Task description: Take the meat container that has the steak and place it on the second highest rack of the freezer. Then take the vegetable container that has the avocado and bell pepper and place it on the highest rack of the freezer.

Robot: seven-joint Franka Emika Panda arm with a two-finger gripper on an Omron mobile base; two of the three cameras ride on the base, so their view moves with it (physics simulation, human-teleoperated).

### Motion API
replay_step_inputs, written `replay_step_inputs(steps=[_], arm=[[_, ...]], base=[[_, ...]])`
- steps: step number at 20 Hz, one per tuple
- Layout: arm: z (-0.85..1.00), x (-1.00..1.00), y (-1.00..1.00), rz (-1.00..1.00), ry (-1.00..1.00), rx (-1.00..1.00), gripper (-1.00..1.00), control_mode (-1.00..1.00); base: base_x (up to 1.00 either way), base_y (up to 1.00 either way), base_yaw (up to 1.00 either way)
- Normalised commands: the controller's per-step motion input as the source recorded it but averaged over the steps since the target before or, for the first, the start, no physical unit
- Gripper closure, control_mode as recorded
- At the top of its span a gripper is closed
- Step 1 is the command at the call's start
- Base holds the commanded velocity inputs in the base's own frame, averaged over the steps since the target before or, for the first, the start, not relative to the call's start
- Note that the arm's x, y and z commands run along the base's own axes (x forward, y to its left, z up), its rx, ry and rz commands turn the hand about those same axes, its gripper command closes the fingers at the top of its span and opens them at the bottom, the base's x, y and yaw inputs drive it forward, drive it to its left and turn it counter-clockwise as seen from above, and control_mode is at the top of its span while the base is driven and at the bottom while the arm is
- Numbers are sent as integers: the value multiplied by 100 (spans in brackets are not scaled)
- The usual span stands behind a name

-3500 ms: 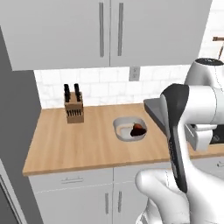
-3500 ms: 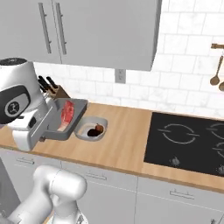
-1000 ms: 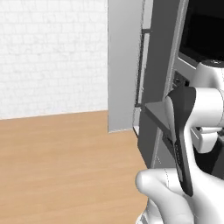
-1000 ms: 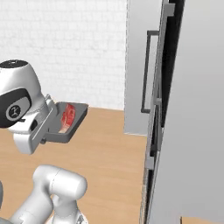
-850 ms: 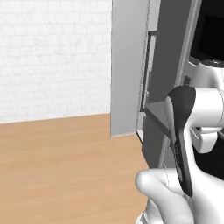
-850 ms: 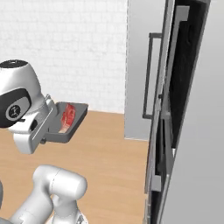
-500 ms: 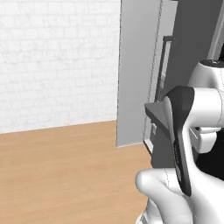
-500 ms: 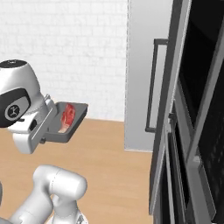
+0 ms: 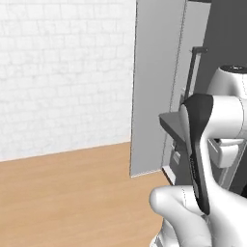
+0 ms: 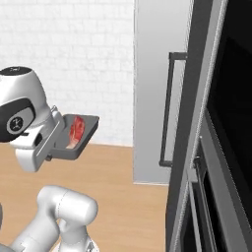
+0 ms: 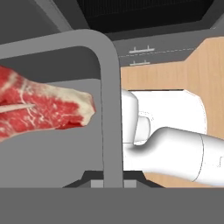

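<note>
base has driven from the wooden counter to face the tall grey freezer (image 10: 157,88) with its black bar handle (image 10: 168,108), gripper (image 11: 113,181) pinching the rim of the shallow dark grey meat container (image 10: 74,142) carrying the red streaked steak (image 10: 76,131); door appears shut, racks unreached.

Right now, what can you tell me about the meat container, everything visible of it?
The meat container is a shallow, dark grey rectangular tray with rounded corners and a raised rim, matte like plastic. It is carried in the air at the arm's hand, roughly level, beside the white wrist and short of the grey freezer. The red, pale-streaked steak lies flat inside it. In the hand view its rim runs up the middle, with the fingers at its lower edge, apparently clamped on it.
</note>
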Motion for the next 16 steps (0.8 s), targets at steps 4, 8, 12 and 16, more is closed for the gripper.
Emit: replay_step_inputs(steps=[4, 8, 12, 16], arm=[[0, 0, 0, 0, 0, 0, 100, 100], [0, 0, 0, 0, 0, 0, 100, 100], [0, 0, 0, 0, 0, 0, 100, 100], [0, 0, 0, 0, 0, 0, 100, 100]], base=[[28, 14, -32], [33, 43, -44], [66, 72, -41], [67, 78, -38]])
